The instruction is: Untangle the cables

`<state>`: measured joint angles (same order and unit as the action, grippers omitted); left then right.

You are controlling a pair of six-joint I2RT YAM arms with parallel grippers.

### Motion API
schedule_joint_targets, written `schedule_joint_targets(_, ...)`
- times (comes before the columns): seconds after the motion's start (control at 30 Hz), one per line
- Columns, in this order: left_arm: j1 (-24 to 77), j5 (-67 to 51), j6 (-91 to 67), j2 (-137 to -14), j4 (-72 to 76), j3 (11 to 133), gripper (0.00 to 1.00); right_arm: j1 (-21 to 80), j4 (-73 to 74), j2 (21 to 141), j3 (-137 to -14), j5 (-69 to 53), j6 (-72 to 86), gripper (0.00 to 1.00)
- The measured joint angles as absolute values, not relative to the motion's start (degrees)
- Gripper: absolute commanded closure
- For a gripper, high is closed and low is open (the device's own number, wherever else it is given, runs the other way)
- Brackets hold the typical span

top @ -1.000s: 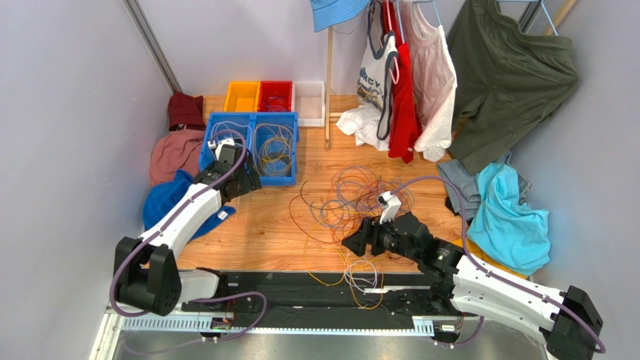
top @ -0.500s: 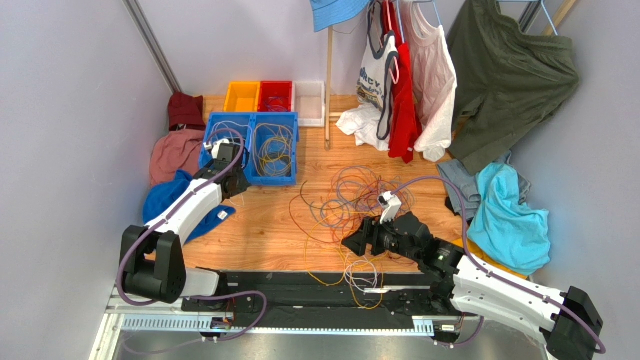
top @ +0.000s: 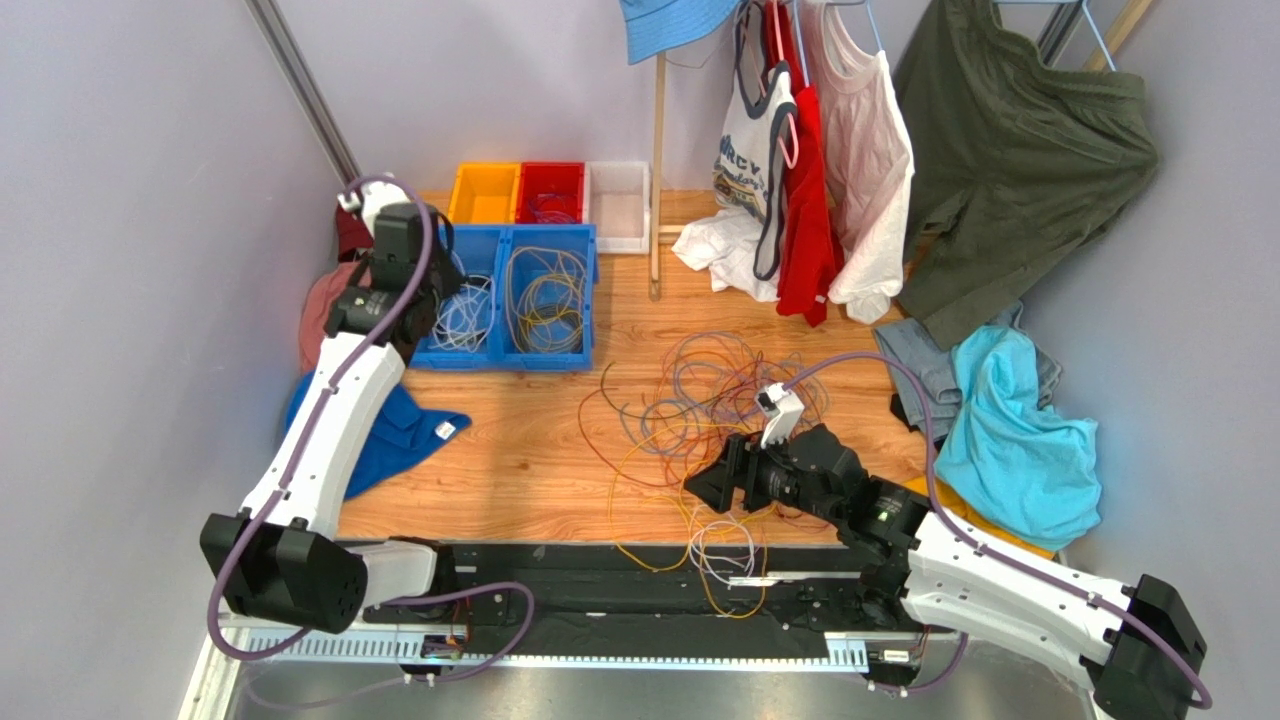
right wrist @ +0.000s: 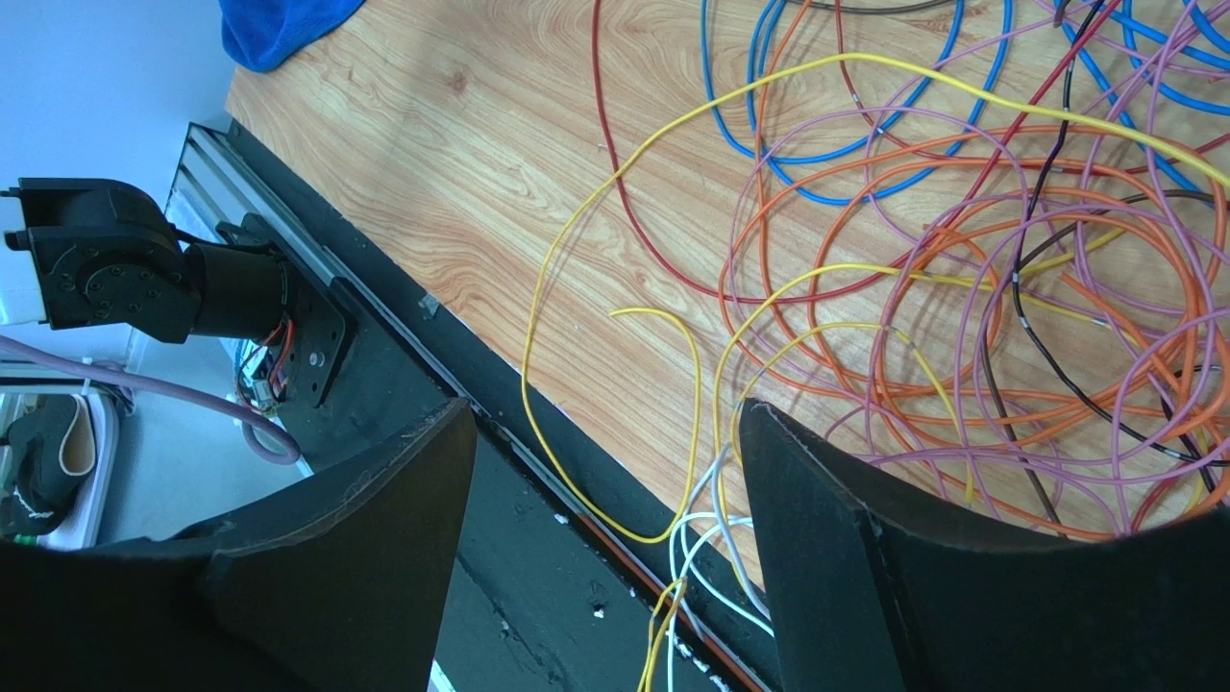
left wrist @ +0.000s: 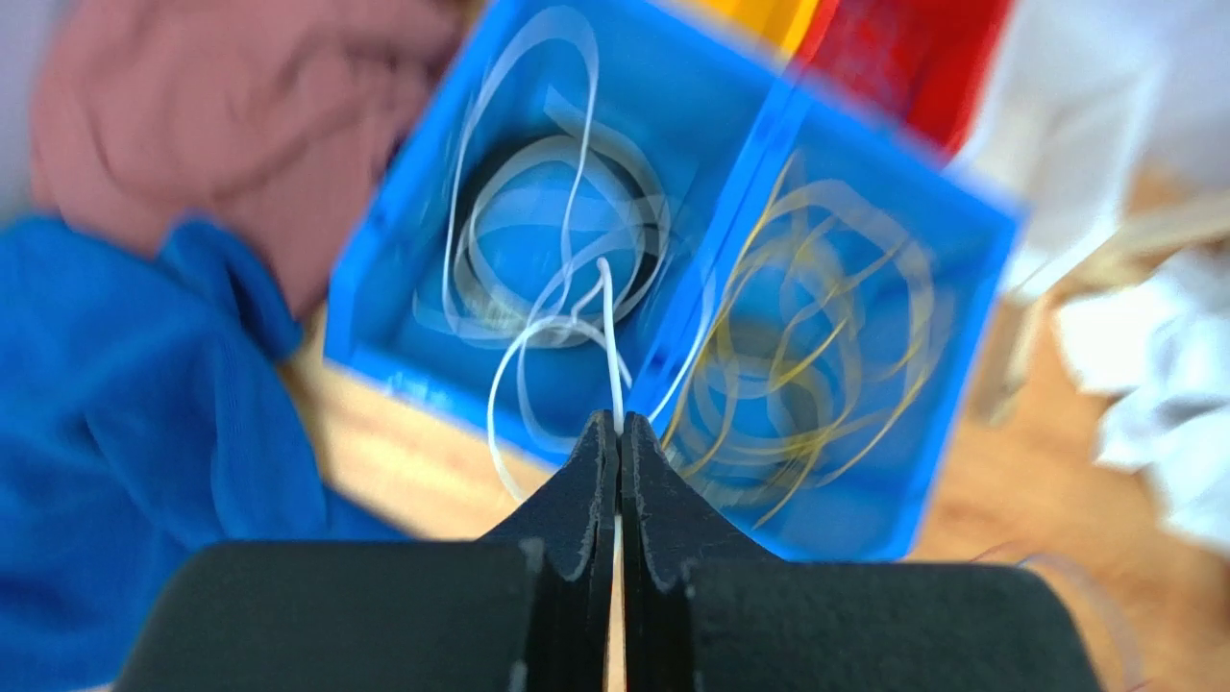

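"Wood tabletop [top: 511,450], bins at the back. Where's the left arm?"

"Stretched long toward the far left corner, forearm rising steeply, wrist bent down over the left compartment of the blue bin [top: 511,362]."

"And the left gripper [left wrist: 620,426]?"

"Clenched, fingers pressed flat together, with a white cable [left wrist: 537,335] nipped at the tips. The strand loops down into the white coils lying in that compartment. The yellow cables [left wrist: 809,332] lie in the compartment to its right."

"The big snarl?"

"That tangle of cables [top: 699,398], orange, purple, yellow, red and blue, sprawls on the wood at mid-table. A few strands trail over the near edge onto the black rail [top: 601,570]."

"Right arm?"

"Low and folded, reaching in from the near right corner, wrist at the near side of the tangle. The right gripper [right wrist: 604,433] is spread wide, holding nothing, hanging over yellow and white strands at the table's edge."
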<state>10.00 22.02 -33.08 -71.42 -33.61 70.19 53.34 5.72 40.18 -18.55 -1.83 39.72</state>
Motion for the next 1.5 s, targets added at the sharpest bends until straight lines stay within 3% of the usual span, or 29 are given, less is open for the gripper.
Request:
schedule_joint_targets(0.23,7.6,23.2,-30.61,-78.22,-31.09,81.95,1.0,53.34,5.8,40.64,-18.55,-1.58,39.44,0.28)
schedule_joint_targets(0.67,3.31,20.99,-26.61,-96.05,-24.27,81.8,1.0,53.34,7.14,44.95,-18.72,-1.02,37.34,0.28)
schedule_joint_targets(0.7,3.27,20.93,-26.59,-96.33,-24.14,81.8,0.9,53.34,7.07,45.52,-18.74,-0.99,37.21,0.28)
schedule_joint_targets(0.73,3.22,20.6,-26.52,-97.1,-23.99,81.82,0.65,53.34,6.98,46.26,-18.79,-0.99,37.1,0.28)
schedule_joint_targets(0.8,3.18,20.4,-25.87,-97.82,-24.32,82.15,0.43,53.34,6.57,47.79,-18.94,-0.99,36.93,0.28)
schedule_joint_targets(0.83,3.18,20.23,-26.11,-98.06,-24.62,82.39,0.02,53.34,6.5,48.62,-19.11,-1.02,36.8,0.28)
schedule_joint_targets(1.1,3.29,19.38,-25.85,-93.84,-25.43,83.79,0.01,53.34,5.67,49.21,-19.27,-1.15,36.71,0.28)
schedule_joint_targets(1.33,7.75,13.19,-27.51,-83.59,-22.57,80.4,0.25,53.34,5.02,47.66,-19.27,-1.19,37.28,0.29)
schedule_joint_targets(1.5,12.23,9.34,-28.95,-84.79,-20.84,73.97,0.21,53.34,4.91,47.16,-19.27,-1.65,38.11,0.29)
